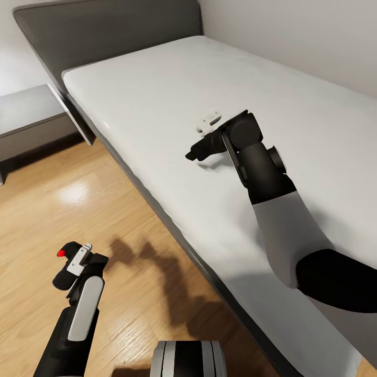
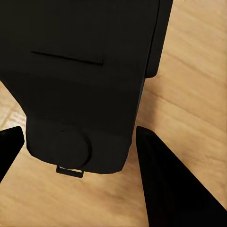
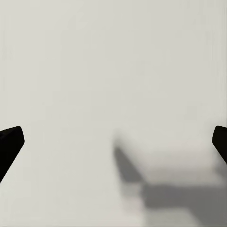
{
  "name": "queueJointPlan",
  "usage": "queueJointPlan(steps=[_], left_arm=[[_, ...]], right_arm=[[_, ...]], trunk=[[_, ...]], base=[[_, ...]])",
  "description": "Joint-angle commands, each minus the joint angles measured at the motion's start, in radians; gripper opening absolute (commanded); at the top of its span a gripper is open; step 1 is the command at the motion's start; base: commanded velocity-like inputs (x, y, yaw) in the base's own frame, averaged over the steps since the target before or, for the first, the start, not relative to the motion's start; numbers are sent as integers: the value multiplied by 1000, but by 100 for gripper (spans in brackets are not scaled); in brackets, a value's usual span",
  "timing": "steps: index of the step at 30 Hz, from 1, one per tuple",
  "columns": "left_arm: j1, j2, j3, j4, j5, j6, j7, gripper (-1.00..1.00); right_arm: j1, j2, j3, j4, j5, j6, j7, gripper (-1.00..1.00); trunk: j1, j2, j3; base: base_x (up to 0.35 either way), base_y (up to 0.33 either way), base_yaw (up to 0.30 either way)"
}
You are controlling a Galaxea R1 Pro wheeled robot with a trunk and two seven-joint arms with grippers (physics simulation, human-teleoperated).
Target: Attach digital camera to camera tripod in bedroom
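The left hand (image 1: 70, 267) holds the digital camera (image 2: 80, 80), a boxy black body with a small red button on top, clamped between its fingers low over the wood floor (image 1: 47, 209). The right hand (image 1: 201, 149) hangs over the white mattress (image 1: 157, 89) with fingers spread wide and nothing between them. Judged step: carrying the camera toward the camera tripod; the next move calls for turning the base to find the tripod and keeping the grip firm.
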Motion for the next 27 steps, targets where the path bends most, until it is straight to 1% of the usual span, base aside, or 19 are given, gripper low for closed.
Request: queueJointPlan(steps=[1, 16, 27], left_arm=[[0, -1, 2, -2, 0, 11, 1, -100], [0, 0, -4, -1, 3, 21, -3, -100], [0, 7, -6, 0, 5, 27, -9, -100]], right_arm=[[-1, 0, 0, -1, 11, 3, 9, 100], [-1, -3, 0, -16, 11, 3, 9, 100], [-1, -3, 1, -26, 11, 3, 10, 100]], trunk=[[0, 0, -1], [-7, 3, 57], [-12, 6, 100]], base=[[0, 0, 0], [0, 0, 0], [0, 0, 0]])
